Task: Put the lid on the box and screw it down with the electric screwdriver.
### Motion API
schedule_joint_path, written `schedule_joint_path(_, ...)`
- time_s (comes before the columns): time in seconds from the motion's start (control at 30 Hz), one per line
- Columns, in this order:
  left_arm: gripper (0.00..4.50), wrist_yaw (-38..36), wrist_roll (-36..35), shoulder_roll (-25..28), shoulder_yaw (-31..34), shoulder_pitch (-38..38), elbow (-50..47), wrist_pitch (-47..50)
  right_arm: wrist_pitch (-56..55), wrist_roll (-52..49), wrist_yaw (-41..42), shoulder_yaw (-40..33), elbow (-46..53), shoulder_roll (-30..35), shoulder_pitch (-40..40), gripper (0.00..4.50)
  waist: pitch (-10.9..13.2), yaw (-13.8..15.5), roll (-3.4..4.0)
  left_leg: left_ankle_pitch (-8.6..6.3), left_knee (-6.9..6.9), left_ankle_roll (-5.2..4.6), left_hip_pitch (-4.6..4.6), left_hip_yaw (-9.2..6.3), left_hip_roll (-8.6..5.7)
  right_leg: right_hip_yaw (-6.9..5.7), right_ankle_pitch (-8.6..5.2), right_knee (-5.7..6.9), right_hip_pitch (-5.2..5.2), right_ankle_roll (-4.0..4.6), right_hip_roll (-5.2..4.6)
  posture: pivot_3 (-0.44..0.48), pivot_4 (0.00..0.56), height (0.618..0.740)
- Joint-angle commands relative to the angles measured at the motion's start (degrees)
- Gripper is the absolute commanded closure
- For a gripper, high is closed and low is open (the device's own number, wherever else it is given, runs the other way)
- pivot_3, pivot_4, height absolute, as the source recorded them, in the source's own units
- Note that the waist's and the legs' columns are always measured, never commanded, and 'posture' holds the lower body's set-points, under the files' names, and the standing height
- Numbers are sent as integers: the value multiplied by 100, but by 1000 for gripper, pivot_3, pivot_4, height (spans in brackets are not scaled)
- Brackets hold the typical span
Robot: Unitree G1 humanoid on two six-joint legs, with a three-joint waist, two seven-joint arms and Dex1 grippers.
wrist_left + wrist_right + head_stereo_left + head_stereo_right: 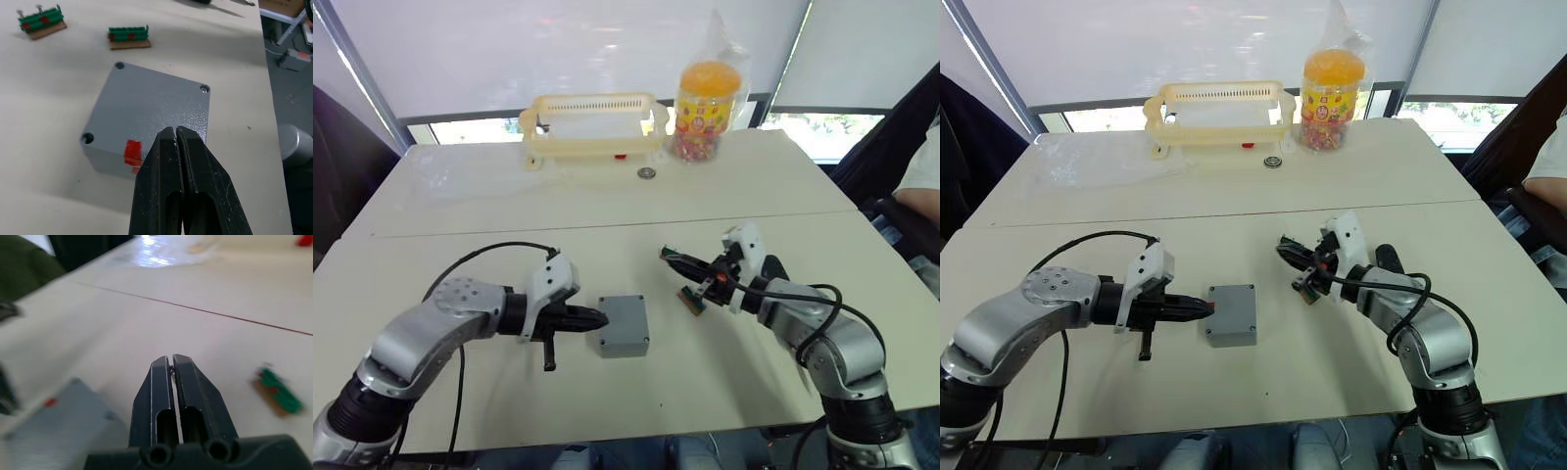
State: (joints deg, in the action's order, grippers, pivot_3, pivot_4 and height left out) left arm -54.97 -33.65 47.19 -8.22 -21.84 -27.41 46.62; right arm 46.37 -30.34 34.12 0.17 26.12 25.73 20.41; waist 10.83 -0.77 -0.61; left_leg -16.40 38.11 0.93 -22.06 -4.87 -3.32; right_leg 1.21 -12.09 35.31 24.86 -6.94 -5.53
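The grey box stands on the table's near middle, a red mark on its side. The lid lies flat on top of it, with screw holes showing at its corners. My left gripper is shut, and its tips rest against the lidded box's left edge. My right gripper hovers shut over the table, right of the box and farther back, with nothing visibly held. Past the blocks in the left wrist view, a dark shaft with a thin metal tip looks like the electric screwdriver.
Two green-brown blocks lie right of the box. A cream slotted basket, a candy jar and a small round part sit at the back. A person sits at the far right.
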Motion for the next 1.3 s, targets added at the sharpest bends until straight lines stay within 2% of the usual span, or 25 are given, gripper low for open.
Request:
schedule_joint_path(0.03,4500,-24,94,0,25,34,-36,-165,33,-94,12,209,316,-15,31,4479,0,1,0,0,0,0,0,1,0,0,0,0,0,0,0,0,150,740)
schedule_joint_path(0.33,4500,66,111,-52,51,98,-75,-148,-295,238,15,703,94,-25,-40,4479,0,0,0,0,0,0,0,1,0,0,0,0,0,0,0,0,150,740)
schedule_joint_path(1.3,4500,139,125,-97,20,91,-96,-133,-598,688,123,922,-248,28,-298,4479,0,3,0,0,0,0,0,1,-1,0,0,0,0,0,0,0,150,740)
